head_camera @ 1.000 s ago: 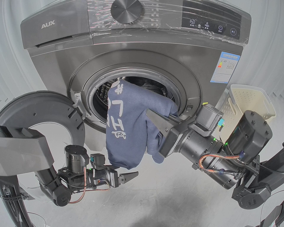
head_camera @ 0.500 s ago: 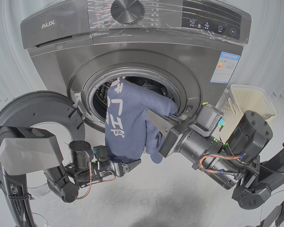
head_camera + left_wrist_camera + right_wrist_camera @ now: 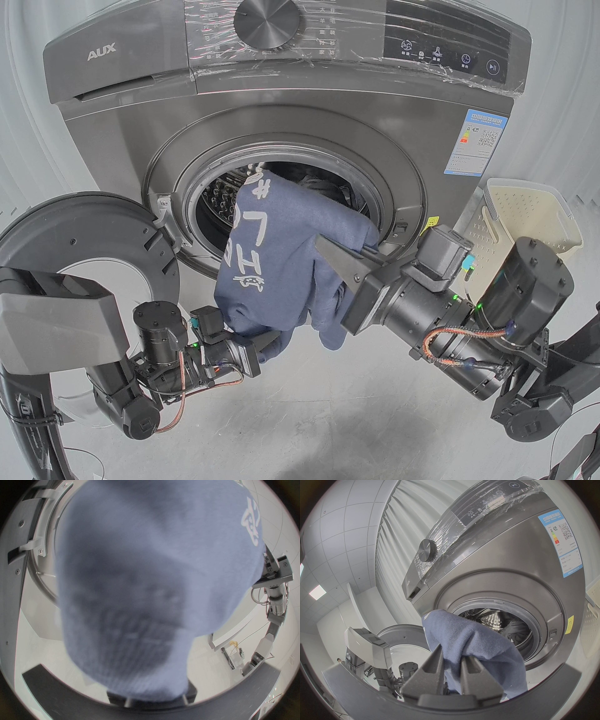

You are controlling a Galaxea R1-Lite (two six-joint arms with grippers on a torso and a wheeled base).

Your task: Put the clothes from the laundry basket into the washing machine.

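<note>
Soft, limp navy-blue fabric sweatshirt (image 3: 281,250), pinched at a fold by the right tool (image 3: 452,656), will sag (left tool (image 3: 265,340) under the hem, openness hidden): gather the hem.

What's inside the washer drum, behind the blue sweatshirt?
Some dark clothing lies deep in the drum, beside its perforated metal wall. The blue sweatshirt hangs over the front of the opening and hides the drum's lower half.
</note>
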